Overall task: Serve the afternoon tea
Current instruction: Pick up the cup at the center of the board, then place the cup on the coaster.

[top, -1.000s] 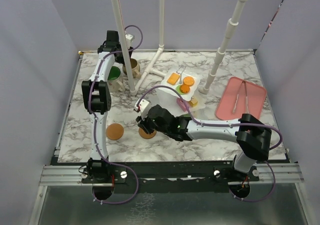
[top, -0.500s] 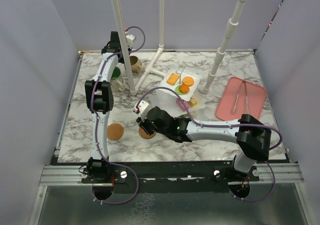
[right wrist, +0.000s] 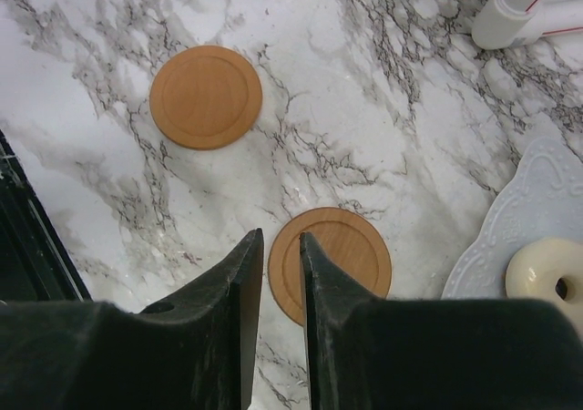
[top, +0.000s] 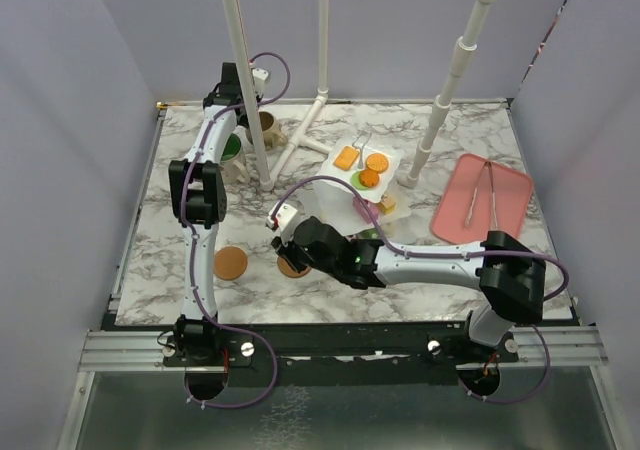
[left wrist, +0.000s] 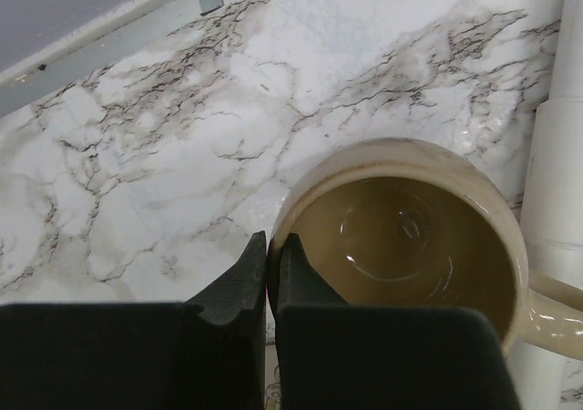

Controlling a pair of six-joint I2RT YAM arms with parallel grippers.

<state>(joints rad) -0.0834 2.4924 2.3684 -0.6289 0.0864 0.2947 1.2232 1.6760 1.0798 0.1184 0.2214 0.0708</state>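
The left jaws are pinching the beige mug (left wrist: 401, 237) by its rim at the desk's (left wrist: 137, 155) far-left corner. The right jaws, narrowly apart, are hovering over 1 coaster (right wrist: 342, 260). Next, probably, lifting the mug there.

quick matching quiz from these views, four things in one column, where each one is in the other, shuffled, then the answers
Things
1. beige mug
2. pink tray
3. white doughnut
4. coaster nearer the plate

Places
A. on a white wavy plate
B. holds a pair of tongs
C. rim pinched by the left end effector
D. flat on the marble, just past the tips of the right end effector

Pairs: 1-C, 2-B, 3-A, 4-D
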